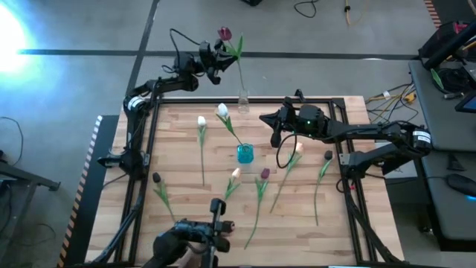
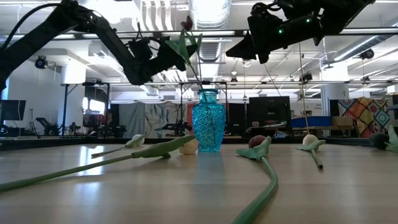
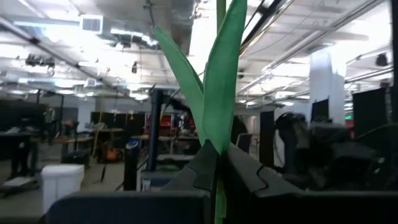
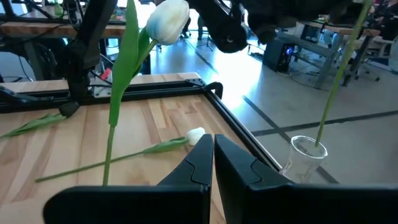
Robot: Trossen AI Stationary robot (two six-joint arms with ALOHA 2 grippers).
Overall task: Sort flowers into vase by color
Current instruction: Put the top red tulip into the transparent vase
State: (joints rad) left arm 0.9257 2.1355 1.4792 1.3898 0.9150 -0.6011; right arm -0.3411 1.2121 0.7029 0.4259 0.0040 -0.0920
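Left gripper (image 1: 221, 56) is clamped on the stem of a maroon tulip (image 1: 224, 33), holding it upright with the stem's lower end in the clear glass vase (image 1: 243, 102) at the table's far edge. Right gripper (image 1: 274, 128) hangs near the blue vase (image 1: 245, 153), fingers closed together with nothing between them.

Handling, as a judgement: the flowers look very light, with thin bendy stems that would sag if held near one end; the heads are soft. Best grip is mid-stem, near the leaves, pinched firmly, since the stem is narrow and could twist or slip.

Count from the high view: one maroon tulip held by the left arm, one white tulip (image 1: 222, 111) standing in the blue vase, and six flowers lying flat on the wooden table (image 1: 178, 216). Lying ones: one white (image 1: 201, 121), two peach-cream, one maroon (image 1: 264, 173), and two dark-headed. Two vases.
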